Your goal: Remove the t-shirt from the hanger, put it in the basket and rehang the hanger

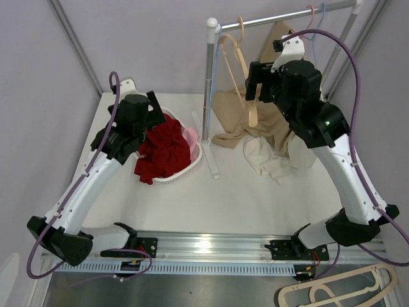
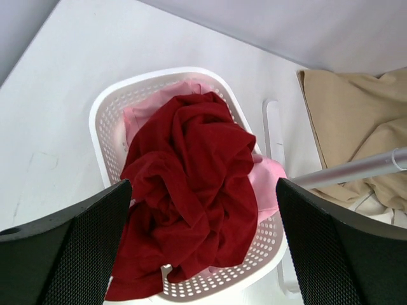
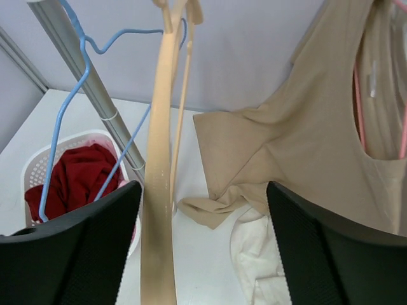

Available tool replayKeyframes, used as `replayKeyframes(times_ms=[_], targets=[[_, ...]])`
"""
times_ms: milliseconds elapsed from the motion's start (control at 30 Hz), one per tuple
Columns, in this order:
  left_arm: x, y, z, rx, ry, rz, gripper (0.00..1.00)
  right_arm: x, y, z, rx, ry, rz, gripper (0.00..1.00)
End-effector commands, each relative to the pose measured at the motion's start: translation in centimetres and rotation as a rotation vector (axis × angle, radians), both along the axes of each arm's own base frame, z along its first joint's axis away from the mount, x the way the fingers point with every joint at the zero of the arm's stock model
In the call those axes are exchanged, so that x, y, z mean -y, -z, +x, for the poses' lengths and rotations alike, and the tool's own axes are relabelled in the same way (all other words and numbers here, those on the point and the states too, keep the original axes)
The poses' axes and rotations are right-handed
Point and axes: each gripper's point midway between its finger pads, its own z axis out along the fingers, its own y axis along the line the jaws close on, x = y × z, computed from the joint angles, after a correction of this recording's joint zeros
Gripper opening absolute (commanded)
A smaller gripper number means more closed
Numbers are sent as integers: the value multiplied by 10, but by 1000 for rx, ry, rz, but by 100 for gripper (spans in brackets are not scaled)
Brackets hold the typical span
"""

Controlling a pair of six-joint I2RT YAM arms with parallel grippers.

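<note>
T-shirt [image 3: 305, 133] colour is tan; the fabric is plain and the sleeves short. We see it hung on a pink hanger [image 3: 358, 95] on the rail [image 1: 281, 17], with the neckline wide around the hanger arms. Its body sags to one side, creased, and the lower edge lies bunched on the desk [image 1: 255, 204], touching a white garment [image 3: 254, 260].

The right gripper [image 3: 203, 187] is raised near the rail, jaws spread wide and holding nothing. A beige hanger [image 3: 159, 210] hangs between its fingers, left of centre; we cannot tell whether it touches either. A blue hanger [image 3: 86, 39] hangs on the rail beside it.

The left gripper [image 2: 203, 244] hovers over a white basket [image 2: 105, 108], jaws released, above a red garment [image 2: 191, 184] piled on a pink garment [image 2: 149, 108].
</note>
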Motion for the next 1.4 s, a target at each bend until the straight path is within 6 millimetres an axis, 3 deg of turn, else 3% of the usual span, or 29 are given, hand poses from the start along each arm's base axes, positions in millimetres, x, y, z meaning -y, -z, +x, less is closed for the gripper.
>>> replayKeyframes(times_ms=[0, 133, 233, 300, 333, 367, 400, 433, 600, 733, 833, 1067, 1367], targets=[[-8, -37, -10, 83, -25, 29, 99, 20, -23, -21, 39, 31, 13, 87], [-6, -55, -19, 127, -30, 66, 100, 33, -35, -33, 65, 49, 26, 90], [14, -67, -28, 168, 31, 79, 100, 54, -35, -24, 73, 136, -12, 89], [42, -70, -36, 191, 111, 86, 99, 73, -31, -7, 36, 184, -30, 87], [66, -69, -45, 197, 181, 89, 99, 77, -28, 0, 22, 195, -35, 87], [75, -68, -47, 203, 193, 109, 99, 84, -37, 4, 32, 214, -25, 86], [89, -70, -50, 218, 225, 105, 99, 86, -22, 18, -15, 228, -55, 86], [100, -71, -54, 223, 252, 109, 100, 95, -20, 24, -25, 251, -57, 86], [178, -58, -76, 237, 427, 187, 99, 107, -8, 54, -67, 277, -66, 86], [228, -52, -88, 272, 546, 159, 99, 114, 1, 80, -71, 278, -68, 85], [253, -44, -97, 308, 608, 199, 99, 126, 3, 92, -68, 298, -71, 84], [288, -51, -104, 390, 642, 237, 99, 142, 9, 113, -57, 328, -86, 82], [302, -47, -103, 387, 656, 278, 100, 154, 19, 134, -64, 295, -47, 74]])
